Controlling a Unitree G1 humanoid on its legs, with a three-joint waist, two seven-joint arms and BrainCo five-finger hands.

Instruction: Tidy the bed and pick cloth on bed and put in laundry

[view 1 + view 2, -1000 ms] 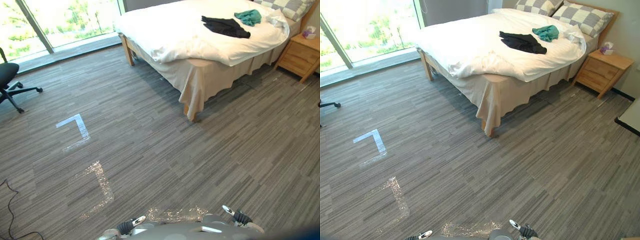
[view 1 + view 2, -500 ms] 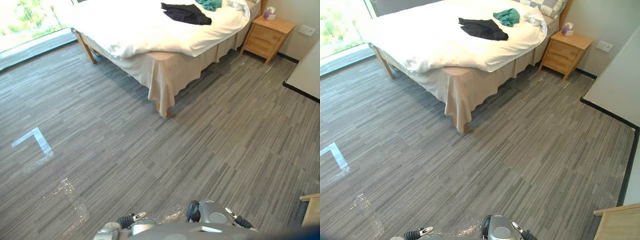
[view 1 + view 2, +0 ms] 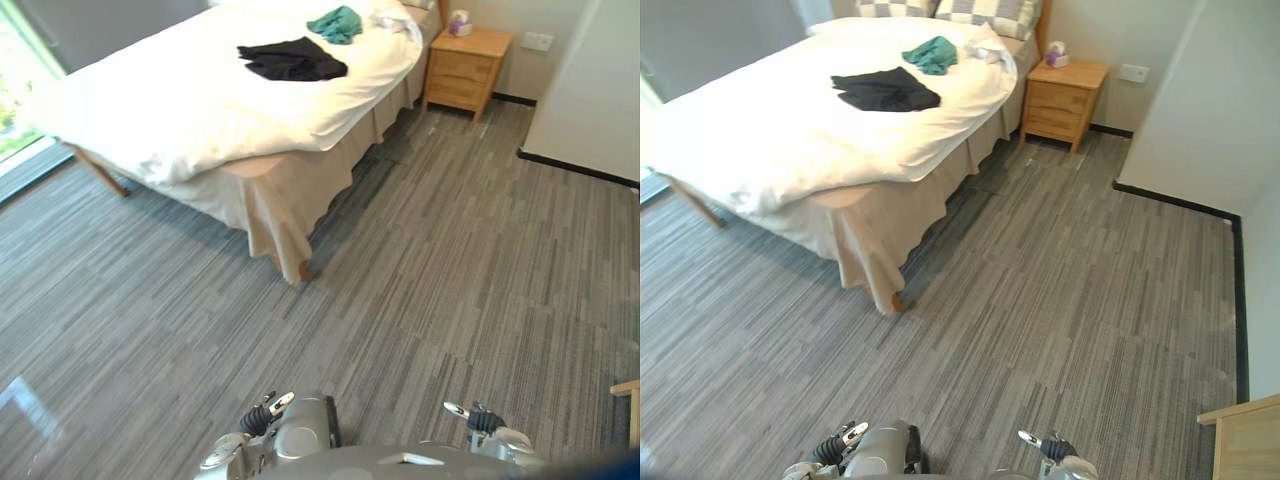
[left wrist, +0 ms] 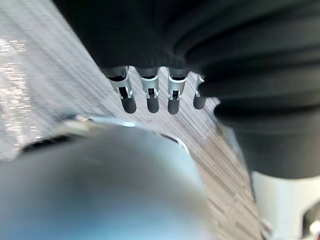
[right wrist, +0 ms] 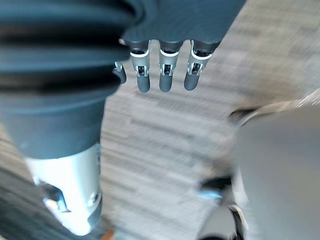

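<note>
A black cloth (image 3: 292, 60) lies spread on the white duvet of the bed (image 3: 150, 110), far ahead on my left. Beyond it a teal cloth (image 3: 336, 23) sits crumpled, and a small white cloth (image 3: 398, 20) lies near the chequered pillows (image 3: 985, 12). My left hand (image 4: 151, 97) hangs over the grey floor with relaxed, straight fingers and nothing in it. My right hand (image 5: 165, 75) hangs the same way, empty, far from the bed.
A wooden nightstand (image 3: 468, 68) with a tissue box (image 3: 459, 22) stands beside the bed's head. A pale wall (image 3: 1200, 100) with a dark skirting runs along the right. A wooden furniture corner (image 3: 1240, 440) juts in at lower right. Grey striped floor lies between me and the bed.
The camera has swung to the right: the bed now sits further left in the picture, and the nightstand and right wall have come in. The cloths have not moved.
</note>
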